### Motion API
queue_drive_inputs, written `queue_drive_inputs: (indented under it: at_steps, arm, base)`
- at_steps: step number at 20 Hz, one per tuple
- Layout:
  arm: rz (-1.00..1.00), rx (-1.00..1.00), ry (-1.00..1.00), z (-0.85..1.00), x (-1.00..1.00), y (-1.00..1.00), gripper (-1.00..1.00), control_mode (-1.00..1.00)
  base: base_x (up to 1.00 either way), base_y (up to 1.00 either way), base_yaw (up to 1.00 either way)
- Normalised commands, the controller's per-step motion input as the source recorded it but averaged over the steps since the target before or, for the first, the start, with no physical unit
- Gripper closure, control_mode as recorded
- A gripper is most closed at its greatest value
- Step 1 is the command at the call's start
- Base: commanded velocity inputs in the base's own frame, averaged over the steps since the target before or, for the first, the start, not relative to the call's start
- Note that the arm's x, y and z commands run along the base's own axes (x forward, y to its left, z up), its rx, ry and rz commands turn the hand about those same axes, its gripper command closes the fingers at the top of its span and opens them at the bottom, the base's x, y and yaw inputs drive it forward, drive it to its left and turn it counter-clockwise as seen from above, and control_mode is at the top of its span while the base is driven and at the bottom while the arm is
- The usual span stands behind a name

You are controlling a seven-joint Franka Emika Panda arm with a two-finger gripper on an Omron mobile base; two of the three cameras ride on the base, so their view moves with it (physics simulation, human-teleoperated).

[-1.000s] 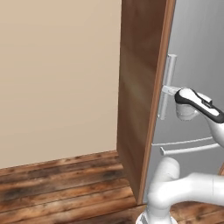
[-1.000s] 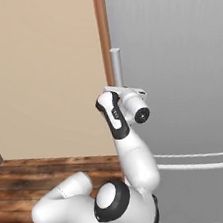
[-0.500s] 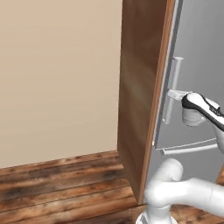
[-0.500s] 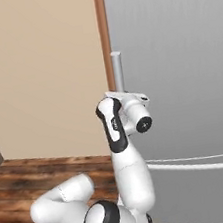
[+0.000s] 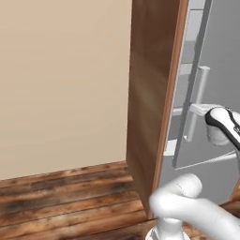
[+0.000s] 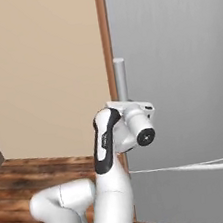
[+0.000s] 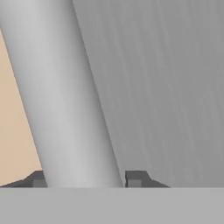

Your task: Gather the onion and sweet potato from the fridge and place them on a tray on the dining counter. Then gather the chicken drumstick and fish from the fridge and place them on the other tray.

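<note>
Dark finger tips either side of the fridge handle, door just off its frame.

Gripper [image 7: 83, 179] low in the hand view, jaws set apart with the grey bar handle [image 7: 65, 96] running between them, one tip [image 7: 136, 178] just right of the bar and the other peeking out at its left; the pads already press the bar. Further out, brushed-silver fridge [image 6: 178, 73] across the right of the right base view, its door [image 5: 213, 93] at the upper right of the left base view, swung slightly clear of the wood-brown frame [image 5: 150, 103]. Judged step: opening the fridge, well before any food is fetched. Next: keep the grip on the bar and continue the steady pull along the door's arc.
</note>
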Motion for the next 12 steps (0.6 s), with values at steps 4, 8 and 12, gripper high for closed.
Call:
queue_drive_inputs:
  at_steps: [4,8,12]
  arm:
    - [-0.15,-0.20,0.15,0.10,-0.62,-1.00,1.00,-1.00]
    - [-0.19,-0.21,0.17,0.06,-0.60,-1.00,1.00,-1.00]
    - [-0.20,-0.22,0.19,0.03,-0.59,-1.00,1.00,-1.00]
  base:
    - [0.00,0.00,0.00]
    - [0.00,0.00,0.00]
    - [0.00,0.00,0.00]
